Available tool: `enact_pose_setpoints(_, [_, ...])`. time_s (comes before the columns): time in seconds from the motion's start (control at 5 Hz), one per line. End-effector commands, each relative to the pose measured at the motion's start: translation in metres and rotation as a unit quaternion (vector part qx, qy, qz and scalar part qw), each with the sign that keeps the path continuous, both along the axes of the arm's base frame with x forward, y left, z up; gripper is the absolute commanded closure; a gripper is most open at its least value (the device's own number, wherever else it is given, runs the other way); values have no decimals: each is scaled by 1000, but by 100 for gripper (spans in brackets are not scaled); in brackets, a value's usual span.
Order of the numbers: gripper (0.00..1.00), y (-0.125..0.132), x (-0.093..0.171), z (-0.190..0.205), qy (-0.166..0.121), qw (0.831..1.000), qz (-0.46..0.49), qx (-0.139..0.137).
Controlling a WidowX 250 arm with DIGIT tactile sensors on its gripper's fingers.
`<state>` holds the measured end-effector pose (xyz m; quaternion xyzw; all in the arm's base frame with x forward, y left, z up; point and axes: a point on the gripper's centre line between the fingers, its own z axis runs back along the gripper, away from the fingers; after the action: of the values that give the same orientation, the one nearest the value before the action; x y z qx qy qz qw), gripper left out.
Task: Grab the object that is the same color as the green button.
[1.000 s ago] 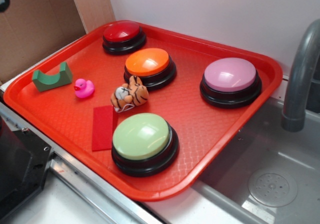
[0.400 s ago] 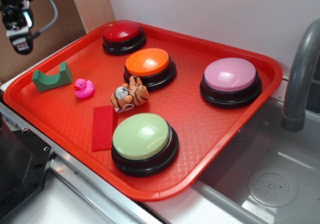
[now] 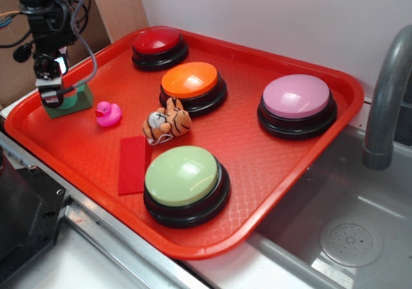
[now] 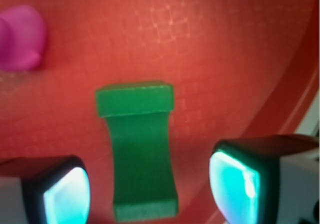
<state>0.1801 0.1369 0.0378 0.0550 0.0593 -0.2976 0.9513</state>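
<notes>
A red tray (image 3: pixel 296 173) sits on a counter beside a sink, holding four large dome buttons on black bases: a pale green button (image 3: pixel 183 176) at the front, an orange button (image 3: pixel 190 81) in the middle, a pink button (image 3: pixel 297 98) at the right, and a red button (image 3: pixel 158 42) at the back. Near the tray's left edge lies a small dark green block (image 3: pixel 72 102), partly hidden by the robot's gripper (image 3: pixel 49 94), which hangs over it from above. Just right of the block is a pink duck (image 3: pixel 107 113), then a striped tiger toy (image 3: pixel 166 121), with a flat red rectangle (image 3: pixel 133 164) in front of them. In the wrist view, the block (image 4: pixel 141 156) lies lengthwise between the gripper's (image 4: pixel 150 184) two fingers (image 4: pixel 237 179), which stand spread apart on either side of it with a gap at each side, not touching it. The duck (image 4: pixel 20 39) shows as a pink blur at the upper left.
</notes>
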Motion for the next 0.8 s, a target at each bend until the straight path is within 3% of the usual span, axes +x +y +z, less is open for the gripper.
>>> enact_pose_setpoints(0.0, [0, -13, 21, -19, -13, 1000, 3, -19])
enact_pose_setpoints(0.2, [0, -18, 28, -24, -12, 999, 14, -41])
enact_pose_setpoints(0.4, [100, -13, 28, -23, -22, 998, 40, -35])
enact_pose_setpoints(0.6, [100, -5, 28, -12, -31, 998, 58, -20])
